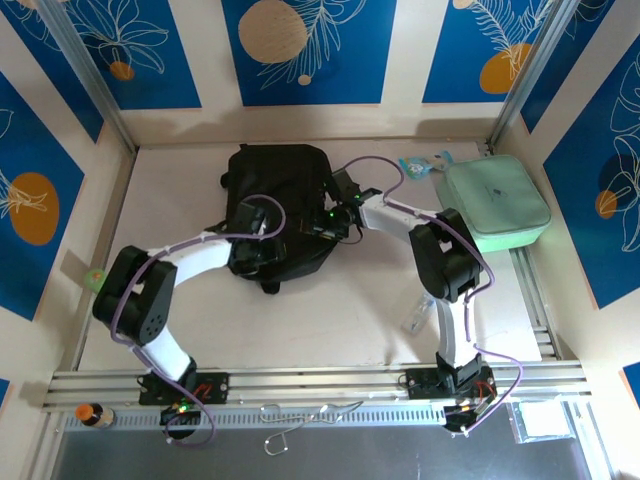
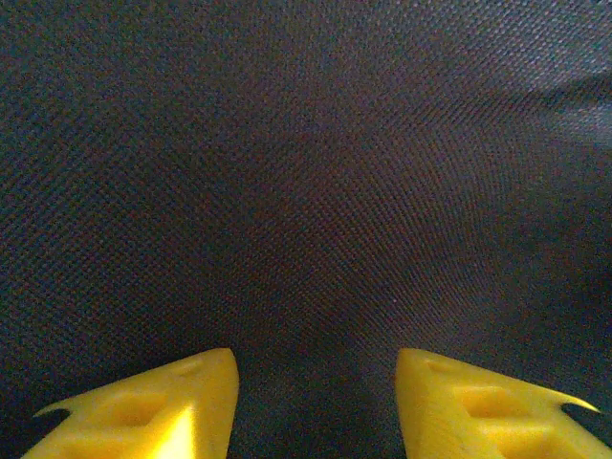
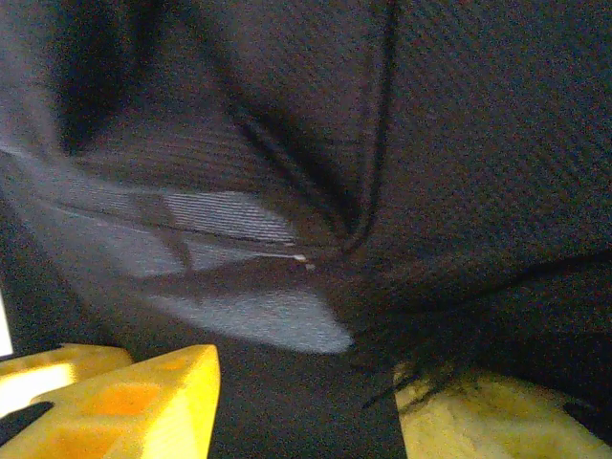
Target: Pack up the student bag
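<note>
Bag [image 1: 285, 175], probably limp, best pinched at a fold: left gripper [image 2: 314, 356] parted over flat cloth; right gripper [image 3: 306, 368], grip unclear.

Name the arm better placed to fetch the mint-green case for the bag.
Right, probably. The mint-green case lies far right, on that arm's side; the right gripper, at the student bag, is nearer it than the left gripper over the bag's middle.
</note>
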{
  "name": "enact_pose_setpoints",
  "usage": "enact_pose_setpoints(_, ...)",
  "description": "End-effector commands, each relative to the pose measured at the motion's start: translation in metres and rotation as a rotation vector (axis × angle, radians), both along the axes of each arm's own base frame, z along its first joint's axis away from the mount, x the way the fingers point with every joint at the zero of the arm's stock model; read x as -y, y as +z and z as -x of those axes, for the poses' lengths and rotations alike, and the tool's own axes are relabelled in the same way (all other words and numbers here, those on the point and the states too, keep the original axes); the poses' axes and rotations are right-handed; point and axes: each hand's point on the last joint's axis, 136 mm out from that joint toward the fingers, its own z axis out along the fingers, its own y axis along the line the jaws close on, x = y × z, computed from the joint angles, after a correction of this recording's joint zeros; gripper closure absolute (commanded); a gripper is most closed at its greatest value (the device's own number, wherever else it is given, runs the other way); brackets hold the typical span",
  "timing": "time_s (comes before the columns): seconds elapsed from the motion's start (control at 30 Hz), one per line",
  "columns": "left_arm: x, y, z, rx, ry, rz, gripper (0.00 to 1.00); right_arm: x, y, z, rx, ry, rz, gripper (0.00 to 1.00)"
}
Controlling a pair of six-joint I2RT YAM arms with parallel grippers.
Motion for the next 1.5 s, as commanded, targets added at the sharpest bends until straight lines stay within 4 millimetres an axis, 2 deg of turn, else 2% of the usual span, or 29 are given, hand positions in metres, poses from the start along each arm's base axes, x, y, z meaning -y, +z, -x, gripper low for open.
enact_pose_setpoints(0.0,-0.004,-0.018,0.037,-0.089,0.017,-0.01,0.52,0.015,-0.009,0.029,-0.071,0.003,0.034,0.49)
enact_pose_setpoints(0.2,0.001,-0.015,0.079,-0.096,-0.005,-0.023,0.52,0.035,-0.019,0.079,-0.127,0.012,0.048,0.51)
enact_pose_setpoints(0.27,0.0,-0.005,0.084,-0.067,-0.015,-0.037,0.52,0.037,-0.015,0.092,-0.111,0.03,0.03,0.51)
enact_pose_setpoints(0.33,0.001,0.014,0.08,-0.011,-0.031,-0.034,0.51,0.036,-0.003,0.094,-0.068,0.048,-0.003,0.51)
enact_pose_setpoints(0.43,0.011,0.056,0.061,0.113,-0.084,-0.008,0.44,0.038,0.03,0.081,0.04,0.038,-0.05,0.5)
enact_pose_setpoints(0.5,0.026,0.083,0.049,0.173,-0.138,0.028,0.38,0.047,0.06,0.064,0.091,-0.046,-0.085,0.48)
enact_pose_setpoints(0.6,0.045,0.105,0.032,0.206,-0.22,0.025,0.34,0.065,0.097,0.037,0.157,-0.158,-0.134,0.43)
enact_pose_setpoints(0.67,0.055,0.113,0.019,0.218,-0.267,-0.006,0.31,0.076,0.109,0.021,0.2,-0.198,-0.134,0.39)
enact_pose_setpoints(0.77,0.072,0.124,-0.005,0.243,-0.357,-0.064,0.3,0.094,0.11,0.004,0.202,-0.263,-0.108,0.29)
enact_pose_setpoints(0.87,0.09,0.126,-0.025,0.26,-0.45,-0.096,0.29,0.111,0.102,-0.005,0.177,-0.314,-0.082,0.22)
enact_pose_setpoints(0.93,0.103,0.123,-0.033,0.249,-0.521,-0.106,0.3,0.12,0.094,-0.007,0.155,-0.344,-0.074,0.21)
enact_pose_setpoints(1.03,0.112,0.112,-0.045,0.215,-0.574,-0.15,0.31,0.129,0.082,-0.004,0.123,-0.372,-0.08,0.21)
enact_pose_setpoints(1.2,0.116,0.094,-0.06,0.172,-0.596,-0.218,0.38,0.138,0.067,0.004,0.083,-0.39,-0.074,0.21)
enact_pose_setpoints(1.47,0.115,0.066,-0.066,0.095,-0.622,-0.322,0.49,0.138,0.055,0.008,0.048,-0.402,-0.084,0.22)
